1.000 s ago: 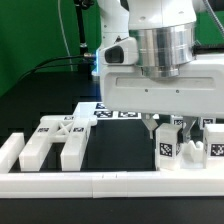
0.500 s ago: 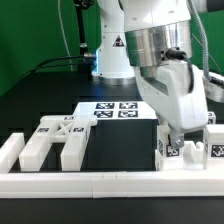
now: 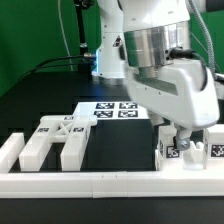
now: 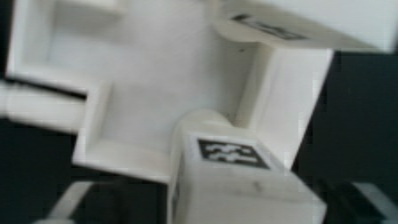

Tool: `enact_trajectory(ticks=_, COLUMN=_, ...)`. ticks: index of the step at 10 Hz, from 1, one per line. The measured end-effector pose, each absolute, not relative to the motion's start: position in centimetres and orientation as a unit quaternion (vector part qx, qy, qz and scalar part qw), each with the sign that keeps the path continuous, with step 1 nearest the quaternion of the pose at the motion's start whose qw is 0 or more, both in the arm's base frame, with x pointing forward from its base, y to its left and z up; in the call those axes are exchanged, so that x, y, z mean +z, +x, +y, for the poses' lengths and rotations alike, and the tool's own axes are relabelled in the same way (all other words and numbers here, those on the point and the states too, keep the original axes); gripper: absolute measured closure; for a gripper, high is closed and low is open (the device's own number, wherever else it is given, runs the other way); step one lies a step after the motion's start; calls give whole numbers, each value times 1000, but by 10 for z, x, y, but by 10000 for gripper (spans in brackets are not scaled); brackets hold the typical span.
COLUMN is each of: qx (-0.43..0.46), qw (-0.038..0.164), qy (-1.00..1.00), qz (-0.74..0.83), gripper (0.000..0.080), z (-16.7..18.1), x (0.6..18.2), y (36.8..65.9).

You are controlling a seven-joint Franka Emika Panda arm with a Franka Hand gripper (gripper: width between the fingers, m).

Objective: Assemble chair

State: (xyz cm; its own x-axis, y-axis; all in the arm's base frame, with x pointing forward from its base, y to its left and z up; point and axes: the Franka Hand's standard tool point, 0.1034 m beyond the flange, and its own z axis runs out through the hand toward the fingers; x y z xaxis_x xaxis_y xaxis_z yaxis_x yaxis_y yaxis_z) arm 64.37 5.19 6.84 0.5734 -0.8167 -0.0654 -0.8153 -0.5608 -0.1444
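Found the tool (image 3: pixel 176 132) tilted among the tagged legs (image 3: pixel 166 150) at lower right; it was opening and held nothing. Saw the braced panel (image 3: pixel 55 135) at lower left on the counter (image 3: pixel 120 150). Risked toppling neighbouring legs with that slant.

The exterior view sits low and close, just outside the front rail (image 3: pixel 100 182). It faces the arm (image 3: pixel 165 60), which fills 12 to 3 o'clock. The wrist view looks from very near, blurred, onto 2 tagged chair pieces (image 4: pixel 222 150). The 2 views share the chair pieces (image 3: pixel 172 148) at the exterior view's 4 o'clock.
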Motion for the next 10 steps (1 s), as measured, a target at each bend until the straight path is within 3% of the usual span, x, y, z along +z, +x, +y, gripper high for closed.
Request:
enact_trajectory(ticks=1, qx=-11, qw=79, qy=-900, qz=429, gripper=177, z=56, x=68, y=644)
enact_trajectory(ticks=3, qx=-24, qw=77, qy=-922, qz=378, gripper=151, z=59, x=69, y=642)
enact_trajectory(ticks=5, qx=-28, qw=76, qy=-939, qz=334, gripper=151, z=58, x=68, y=642)
enact_trajectory(ticks=7, qx=-46, qw=38, qy=-990, qz=124, gripper=151, z=50, x=69, y=645)
enact_trajectory(ticks=9, qx=-51, qw=38, qy=-992, qz=106, gripper=151, z=47, x=70, y=646)
enact_trajectory(ticks=10, qx=-51, qw=38, qy=-992, qz=106, gripper=272, z=47, x=70, y=646)
